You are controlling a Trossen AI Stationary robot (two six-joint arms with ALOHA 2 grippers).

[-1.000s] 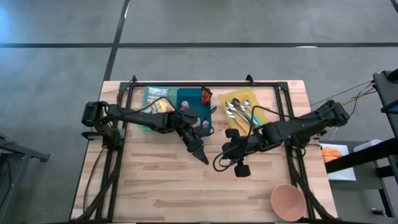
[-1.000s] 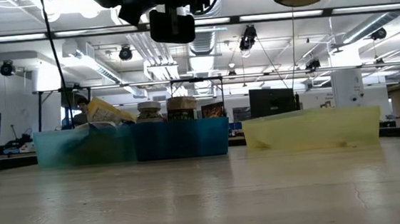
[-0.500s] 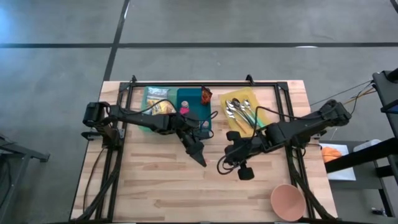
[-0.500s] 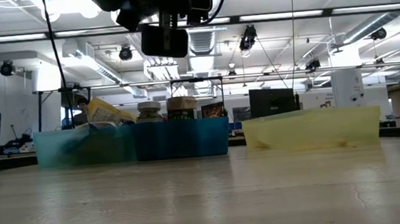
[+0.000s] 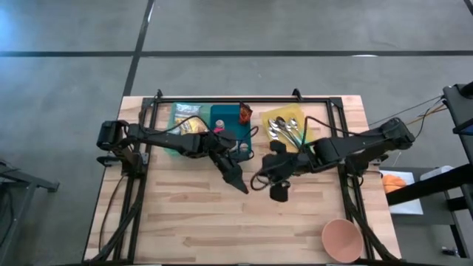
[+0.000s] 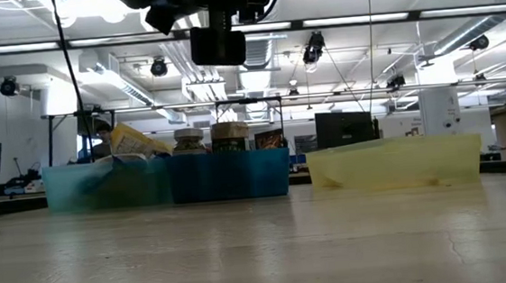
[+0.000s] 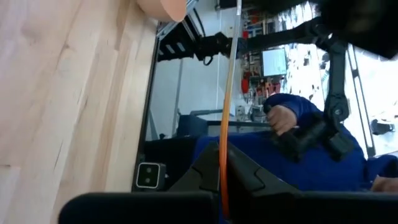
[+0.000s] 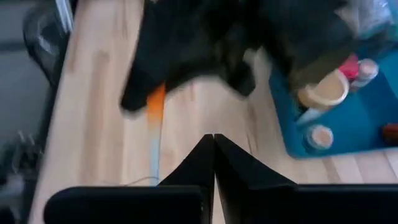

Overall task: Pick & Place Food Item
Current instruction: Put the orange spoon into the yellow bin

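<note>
My left gripper (image 5: 242, 188) hangs over the middle of the table, shut on a thin orange food item (image 7: 230, 93) that shows edge-on in the left wrist view. The right wrist view shows the same item (image 8: 155, 121) as a strip, orange near the fingers and paler farther out. My right gripper (image 8: 213, 146) is shut and empty, just to the table's right of the left gripper, and points at it. Other food, jars and packets, stands in the blue bin (image 5: 238, 139) at the far edge. My left gripper pinches one end of the orange item (image 7: 223, 177) between its two fingers. The fingers lie along the strip, which sticks out past their tips. The item (image 8: 157, 102) is held above the wooden table; whether its far end touches anything I cannot tell.
A yellow bin (image 5: 295, 112) with spoons stands beside the blue bin at the far edge. A pink bowl (image 5: 341, 238) sits at the near right corner. Beyond the table, a person's hand (image 7: 283, 118) and blue sleeve show.
My left gripper has shut on the thin orange item while staying in place. My right gripper, shut all along, has risen, leaving the top of the low view, and has rolled a little.
</note>
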